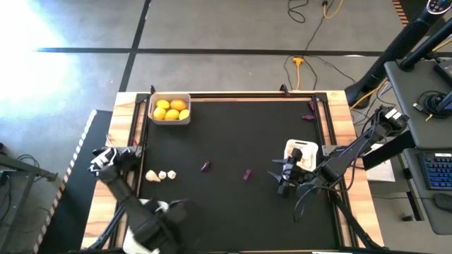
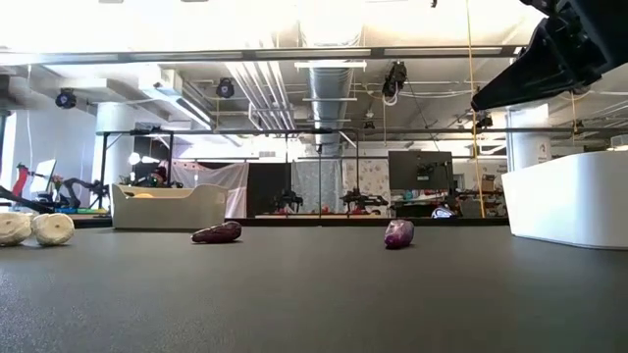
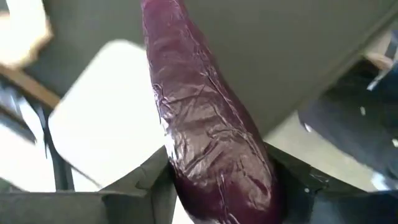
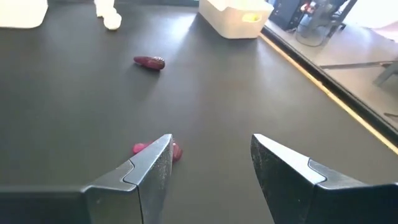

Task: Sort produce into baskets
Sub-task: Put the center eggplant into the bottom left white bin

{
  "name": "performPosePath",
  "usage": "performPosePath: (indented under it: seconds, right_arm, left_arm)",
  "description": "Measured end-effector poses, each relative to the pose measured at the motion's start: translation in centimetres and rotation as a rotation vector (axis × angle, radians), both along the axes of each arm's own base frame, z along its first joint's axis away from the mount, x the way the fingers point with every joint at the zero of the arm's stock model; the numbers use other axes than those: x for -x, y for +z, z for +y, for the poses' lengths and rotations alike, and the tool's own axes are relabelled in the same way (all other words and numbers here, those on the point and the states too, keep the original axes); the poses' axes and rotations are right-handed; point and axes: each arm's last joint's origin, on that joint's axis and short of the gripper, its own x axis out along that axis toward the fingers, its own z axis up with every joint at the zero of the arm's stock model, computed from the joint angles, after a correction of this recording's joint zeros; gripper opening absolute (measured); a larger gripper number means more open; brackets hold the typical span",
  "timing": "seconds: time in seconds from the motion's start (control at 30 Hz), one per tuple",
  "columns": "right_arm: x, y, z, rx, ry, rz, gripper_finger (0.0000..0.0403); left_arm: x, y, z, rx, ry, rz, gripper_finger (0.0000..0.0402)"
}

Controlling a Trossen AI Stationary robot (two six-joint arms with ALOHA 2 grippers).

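My left gripper (image 3: 217, 193) hangs near the table's front left corner, shut on a large dark purple eggplant (image 3: 199, 118). It is above a white basket (image 3: 106, 124), which peeks out under the arm (image 1: 159, 207). My right gripper (image 4: 211, 162) hovers open and holds nothing, beside another white basket (image 1: 302, 154). A tiny eggplant (image 4: 155, 150) lies on the mat just past one of its fingers. Other tiny eggplants (image 1: 205, 167) (image 1: 309, 113) and the garlic bulbs (image 1: 162, 174) lie loose on the mat. Citrus fruits fill the far-left basket (image 1: 171, 109). My left gripper pinches the large eggplant's thick end (image 3: 242, 180) between its two fingers (image 3: 152, 183), from above. The eggplant runs along the fingers and hangs below them, its narrow end (image 3: 158, 15) pointing down, lifted clear over the white basket.
A black mat covers the table inside a wooden frame (image 1: 127, 134). In the low view the tiny eggplants (image 2: 217, 232) (image 2: 398, 233) lie mid-table with bare mat around them. Cables trail by the right arm (image 1: 311, 190).
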Motion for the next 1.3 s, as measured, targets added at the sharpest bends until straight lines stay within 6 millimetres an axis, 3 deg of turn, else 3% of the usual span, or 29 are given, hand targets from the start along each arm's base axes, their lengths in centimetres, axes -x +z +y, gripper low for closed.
performPosePath:
  seconds: [0.23,0.43,0.73,0.93,1.07,1.3]
  right_arm:
    - [0.0,0.1,-0.2,0.042,-0.045,-0.029,0.0210]
    - [0.0,0.3,-0.2,0.081,-0.069,-0.045,0.0210]
    - [-0.1,0.3,-0.3,0.070,-0.080,-0.056,0.0210]
    - [0.0,0.1,-0.3,0.010,-0.075,-0.058,0.0210]
    - [0.0,0.0,-0.2,-0.011,-0.054,-0.043,0.0210]
    - [0.0,-0.1,-0.2,-0.016,-0.048,-0.039,0.0210]
  left_arm:
    - [4.9,0.9,-3.6,0.033,0.240,0.062,0.0175]
    - [8.0,-0.2,-5.0,-0.047,0.438,0.083,0.0175]
    - [7.1,-2.8,-4.0,-0.128,0.390,0.105,0.0175]
    - [5.7,-4.4,-3.7,-0.060,0.299,0.125,0.0176]
    - [5.5,-5.1,-3.2,-0.047,0.276,0.211,0.0176]
    - [5.4,-7.2,-1.6,-0.014,0.296,0.205,0.0176]
